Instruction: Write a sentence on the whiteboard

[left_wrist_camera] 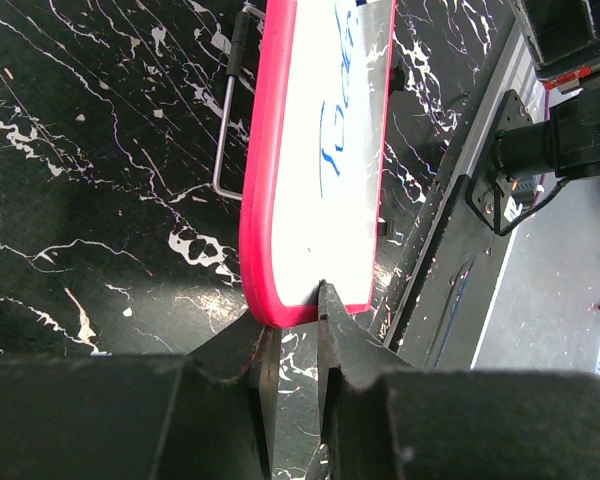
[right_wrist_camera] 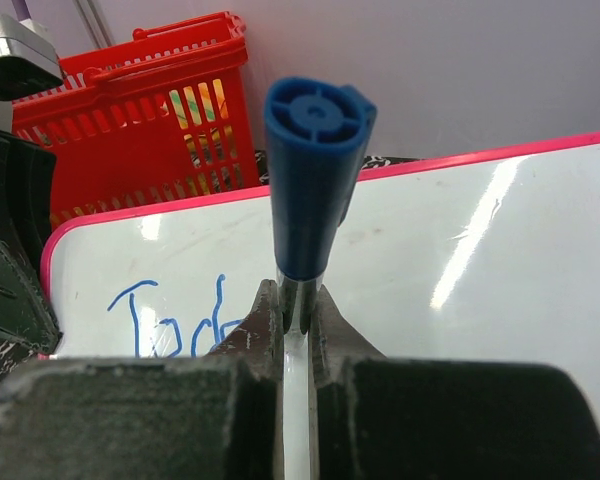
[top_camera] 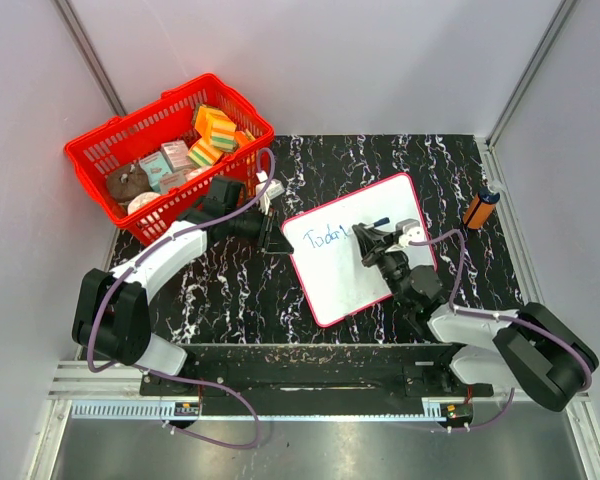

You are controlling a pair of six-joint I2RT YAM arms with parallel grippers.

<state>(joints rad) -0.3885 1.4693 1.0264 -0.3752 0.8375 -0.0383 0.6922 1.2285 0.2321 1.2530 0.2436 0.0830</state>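
Note:
The whiteboard (top_camera: 365,270) lies tilted on the black marbled table, white with a red-pink rim. Blue handwriting on it reads "Toda" and the first stroke of a "y". My left gripper (top_camera: 272,236) is shut on the board's left rim; the left wrist view shows its fingers (left_wrist_camera: 332,330) pinching the red edge of the whiteboard (left_wrist_camera: 330,120) at a corner. My right gripper (top_camera: 368,240) hovers over the board just right of the word, shut on a marker (right_wrist_camera: 315,150) with a blue end. In the right wrist view the sentence (right_wrist_camera: 170,320) is partly hidden behind my fingers.
A red basket (top_camera: 170,150) full of sponges and small boxes stands at the back left, close to the left arm. An orange cylinder (top_camera: 480,210) lies at the table's right edge. A thin wire stand (left_wrist_camera: 230,130) sits behind the board.

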